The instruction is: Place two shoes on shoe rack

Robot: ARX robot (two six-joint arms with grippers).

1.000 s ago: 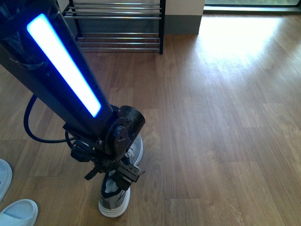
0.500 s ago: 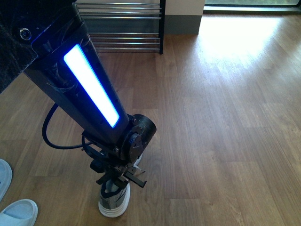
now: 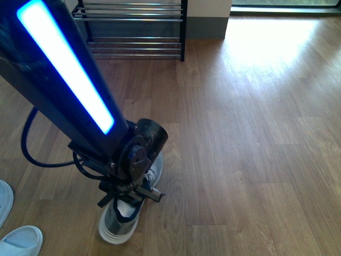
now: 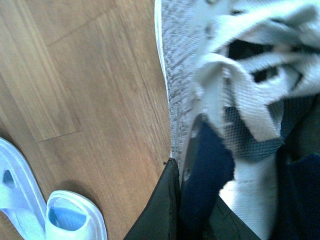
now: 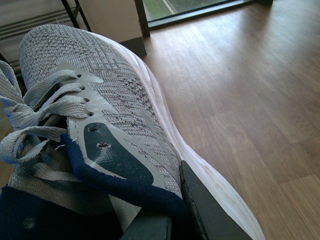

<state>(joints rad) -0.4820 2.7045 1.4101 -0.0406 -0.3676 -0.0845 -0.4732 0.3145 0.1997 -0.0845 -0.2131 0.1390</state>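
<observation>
One grey knit shoe (image 3: 118,223) with a white sole lies low on the wooden floor in the front view, heel toward me. My left gripper (image 3: 129,195) is shut on its dark navy collar. The left wrist view shows this shoe (image 4: 200,65) close up, with my left gripper (image 4: 186,215) pinching the collar. My right gripper (image 5: 172,217) is shut on the collar of the other grey shoe (image 5: 105,95), whose toe points toward the shoe rack (image 5: 35,27). The right arm stays out of the front view. The shoe rack (image 3: 133,29), with chrome rods and a black frame, stands at the far wall.
Two white slippers (image 3: 20,242) lie on the floor at the near left, also seen as slippers (image 4: 75,222) from the left wrist. Open wooden floor (image 3: 250,133) stretches to the right. A glass door (image 5: 200,7) is beyond the rack.
The left arm swung right and then back left. The held shoe's heel has shifted to the left on the floor.
</observation>
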